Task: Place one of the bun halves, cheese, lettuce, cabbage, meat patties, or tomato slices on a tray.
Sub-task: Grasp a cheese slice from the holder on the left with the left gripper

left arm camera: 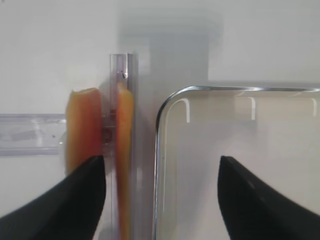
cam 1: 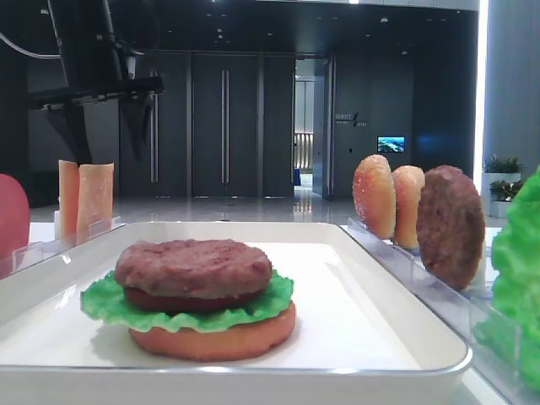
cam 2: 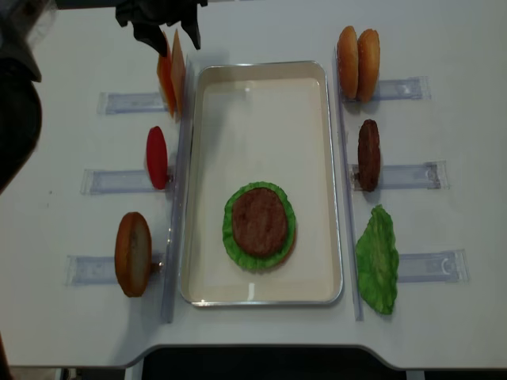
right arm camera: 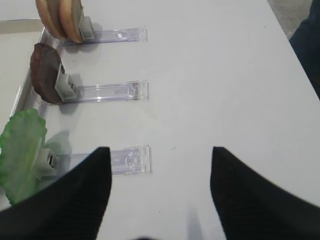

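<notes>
The white tray [cam 2: 333, 182] holds a stack: a flat bun half [cam 1: 211, 336], lettuce [cam 1: 105, 302] and a meat patty [cam 2: 259, 219] on top. Two cheese slices [left arm camera: 82, 130] stand on edge in a clear rack just outside the tray's far left corner. My left gripper [cam 2: 170, 36] hangs open above them. In the left wrist view one slice [left arm camera: 124, 150] and the tray rim [left arm camera: 159, 130] lie between its fingers, untouched. My right gripper [right arm camera: 161, 150] stands open over bare table right of the racks, holding nothing.
On the left racks stand a tomato slice [cam 2: 157, 157] and a bun half [cam 2: 133, 253]. On the right racks are two bun halves [cam 2: 356, 54], a patty [cam 2: 368, 154] and a lettuce leaf [cam 2: 377, 260]. Clear rack rails [right arm camera: 105, 91] stick out sideways.
</notes>
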Motion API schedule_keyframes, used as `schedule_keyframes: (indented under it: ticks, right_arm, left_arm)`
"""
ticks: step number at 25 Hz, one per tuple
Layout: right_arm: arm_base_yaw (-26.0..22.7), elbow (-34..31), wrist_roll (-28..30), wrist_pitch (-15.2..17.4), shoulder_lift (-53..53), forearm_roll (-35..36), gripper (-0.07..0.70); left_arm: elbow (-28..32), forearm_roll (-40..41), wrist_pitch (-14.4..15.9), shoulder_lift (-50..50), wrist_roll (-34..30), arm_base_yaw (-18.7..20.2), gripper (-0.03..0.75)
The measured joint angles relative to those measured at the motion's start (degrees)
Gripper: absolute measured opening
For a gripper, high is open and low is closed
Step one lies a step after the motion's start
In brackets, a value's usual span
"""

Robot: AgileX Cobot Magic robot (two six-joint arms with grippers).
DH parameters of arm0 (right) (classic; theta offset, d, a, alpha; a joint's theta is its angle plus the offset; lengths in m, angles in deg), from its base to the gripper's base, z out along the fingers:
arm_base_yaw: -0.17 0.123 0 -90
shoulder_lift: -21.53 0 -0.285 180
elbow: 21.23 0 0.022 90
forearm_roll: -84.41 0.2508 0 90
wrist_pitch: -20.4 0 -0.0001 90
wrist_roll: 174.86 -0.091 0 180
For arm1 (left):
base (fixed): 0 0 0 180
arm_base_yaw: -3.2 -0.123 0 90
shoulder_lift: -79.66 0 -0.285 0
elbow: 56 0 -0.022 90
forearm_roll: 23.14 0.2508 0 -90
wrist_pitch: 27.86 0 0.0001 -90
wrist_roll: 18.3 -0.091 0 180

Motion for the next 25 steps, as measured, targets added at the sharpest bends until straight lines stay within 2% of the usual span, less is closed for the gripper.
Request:
schedule_keyframes:
  ticks: [7, 11, 14, 20, 25]
  right_arm:
    - [0.0, 0.0, 0.0, 0.0, 0.0, 0.0, 0.416]
    - [0.0, 0.0, 0.0, 0.0, 0.0, 0.0, 0.416]
    - [0.0, 0.0, 0.0, 0.0, 0.0, 0.0, 0.416]
    - [0.0, 0.0, 0.0, 0.0, 0.0, 0.0, 0.416]
    - [0.0, 0.0, 0.0, 0.0, 0.0, 0.0, 0.416]
  left_arm:
    - [0.0, -1.1, 0.0, 1.8, 0.0, 0.0, 0.535]
    - [0.0, -0.5, 1.0, 2.0, 0.0, 0.0, 0.518]
    - [0.0, 1.0, 2.0, 2.1, 0.0, 0.0, 0.482]
    - [0.0, 2.4, 2.1, 2.1, 0.0, 0.0, 0.414]
    - [0.0, 2.8, 2.2, 2.1, -0.9, 0.0, 0.281]
